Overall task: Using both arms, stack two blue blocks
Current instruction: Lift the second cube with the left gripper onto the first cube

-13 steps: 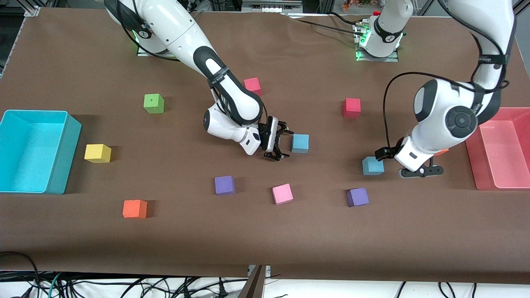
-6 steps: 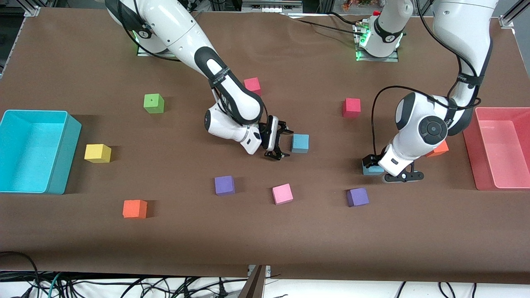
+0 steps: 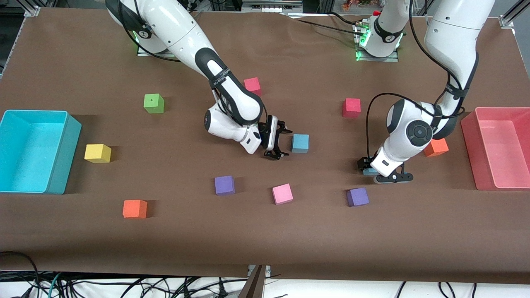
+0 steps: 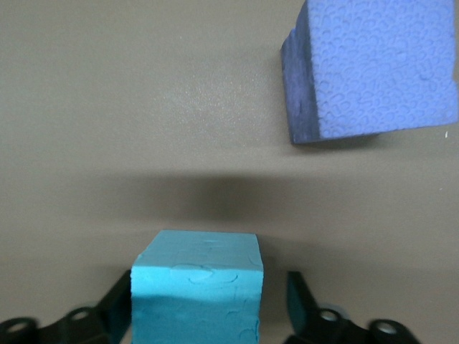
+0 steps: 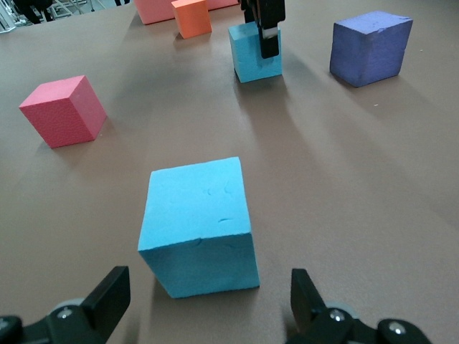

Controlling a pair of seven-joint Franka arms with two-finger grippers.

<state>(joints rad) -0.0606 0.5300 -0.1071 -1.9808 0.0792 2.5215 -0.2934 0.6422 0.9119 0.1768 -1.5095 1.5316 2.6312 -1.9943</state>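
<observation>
One blue block (image 3: 300, 143) sits mid-table. My right gripper (image 3: 278, 143) is low beside it, open, and the block (image 5: 197, 226) lies just ahead of its spread fingers (image 5: 107, 297). The second blue block (image 3: 368, 171) lies toward the left arm's end and is mostly hidden under the left hand. My left gripper (image 3: 383, 171) is down at the table, open, and straddles that block (image 4: 197, 287), with a finger (image 4: 301, 304) on each side and a gap showing at one side. It also shows in the right wrist view (image 5: 254, 50).
A purple cube (image 3: 357, 197) lies just nearer the camera than the left gripper, an orange cube (image 3: 435, 147) and a pink bin (image 3: 499, 147) are beside it. Pink (image 3: 282, 193), purple (image 3: 225, 185) and red (image 3: 351, 107) cubes surround the middle. A turquoise bin (image 3: 33, 151) stands at the right arm's end.
The left arm swung toward the table's middle and lowered; its gripper went from beside the blue block to straddling it. The right arm barely moved.
</observation>
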